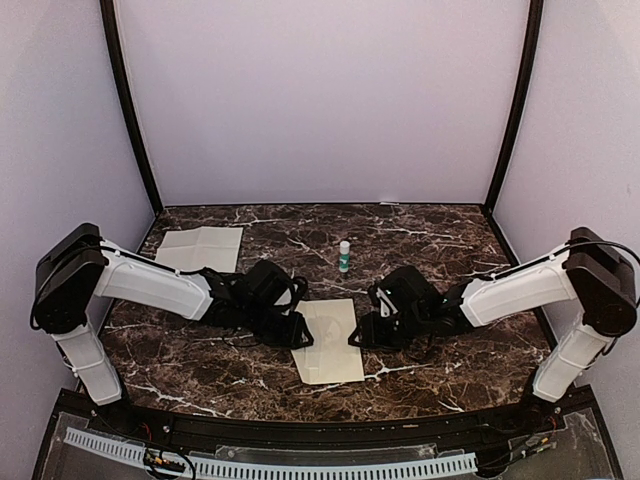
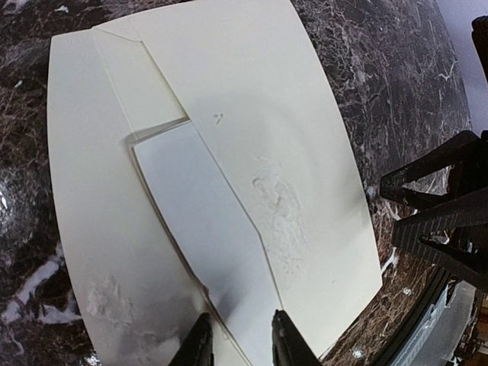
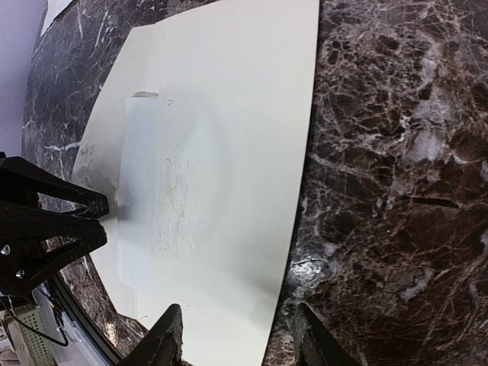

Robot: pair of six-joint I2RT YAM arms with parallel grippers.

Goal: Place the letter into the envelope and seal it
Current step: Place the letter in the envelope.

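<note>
A: Where is the envelope (image 1: 330, 350) seen?
B: It is laid flat, just on the near side of the glue stick (image 1: 344, 256)
A: And the fingers?
B: Those of the left gripper (image 2: 240, 320) are parted narrowly over a whiter strip (image 2: 206, 229); those of the right gripper (image 3: 238, 324) are spread wide

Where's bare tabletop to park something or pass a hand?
Free: back right, between glue stick and right wall; front edge either side of envelope. Crowded: centre, left gripper and right gripper flank it; white sheet fills back left.

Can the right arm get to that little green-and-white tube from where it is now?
Probably yes. The tube stands alone on the table just beyond the envelope, and the right gripper sits open at the envelope's edge, with nothing in between.
</note>
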